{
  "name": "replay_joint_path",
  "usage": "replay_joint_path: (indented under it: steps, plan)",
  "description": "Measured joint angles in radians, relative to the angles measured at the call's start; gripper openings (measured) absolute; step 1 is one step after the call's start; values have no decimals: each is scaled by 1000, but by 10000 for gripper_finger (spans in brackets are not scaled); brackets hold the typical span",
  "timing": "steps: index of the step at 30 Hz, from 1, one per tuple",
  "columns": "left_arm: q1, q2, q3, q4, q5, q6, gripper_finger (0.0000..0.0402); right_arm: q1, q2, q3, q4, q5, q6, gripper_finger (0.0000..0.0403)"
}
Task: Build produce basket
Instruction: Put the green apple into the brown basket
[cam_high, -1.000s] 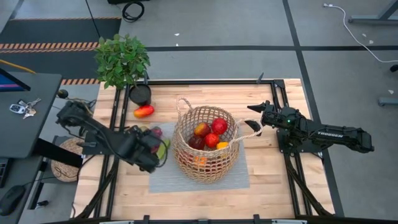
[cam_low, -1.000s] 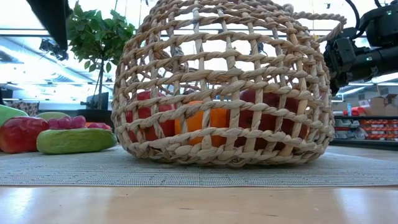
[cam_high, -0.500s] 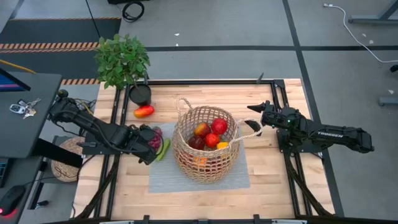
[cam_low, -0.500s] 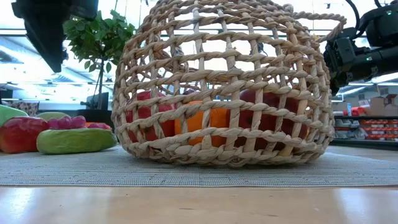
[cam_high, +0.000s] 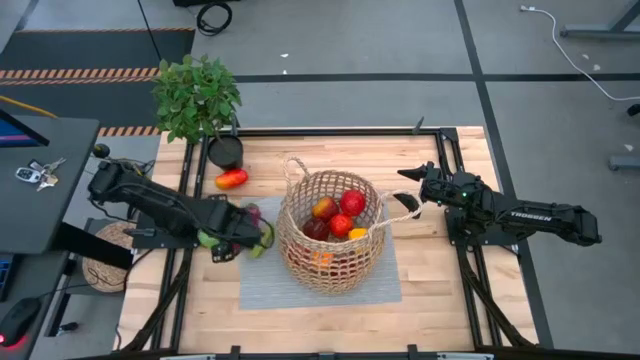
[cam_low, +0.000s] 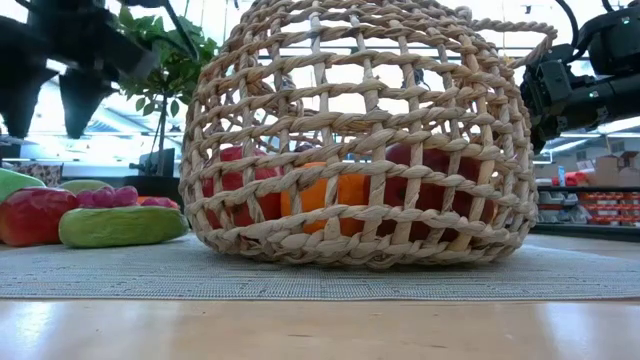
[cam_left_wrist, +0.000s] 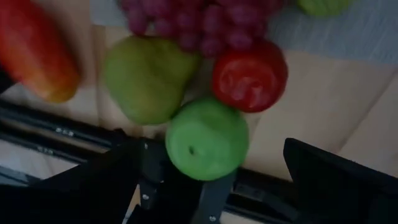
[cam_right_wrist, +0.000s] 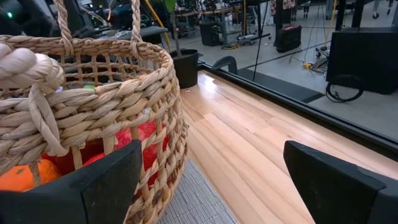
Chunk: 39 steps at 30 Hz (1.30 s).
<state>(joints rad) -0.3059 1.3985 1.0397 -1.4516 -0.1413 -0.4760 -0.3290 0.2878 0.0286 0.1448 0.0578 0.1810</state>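
The basket (cam_high: 331, 230) holds several fruits; both tools gape wide, left tool (cam_high: 228, 243) over four loose fruits.

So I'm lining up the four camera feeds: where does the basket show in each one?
High view: the basket sits mid-table on the grey mat.
Low view: the basket fills most of the frame.
Left wrist view: not in it; only loose produce shows.
Right wrist view: its wall and rope handle sit close by.
Shared landmark: the potted plant.
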Motion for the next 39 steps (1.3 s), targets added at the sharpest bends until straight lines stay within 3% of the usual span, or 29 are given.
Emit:
replay_joint_path:
  steps: [4,10,22,28,39]
  plan:
    - [16,49,-7,-17,33,39,389,0,0,0,0,0,0,394]
    - [10,34,-145,18,111,11,389,0,0,0,2,0,0,394]
    - [-8,32,-235,37,-4,29,389,0,0,-1,3,0,0,394]
    - [-11,32,-309,183,92,14,389,0,0,-1,3,0,0,394]
    - [-20,32,-293,248,97,-37,389,0,0,-1,3,0,0,394]
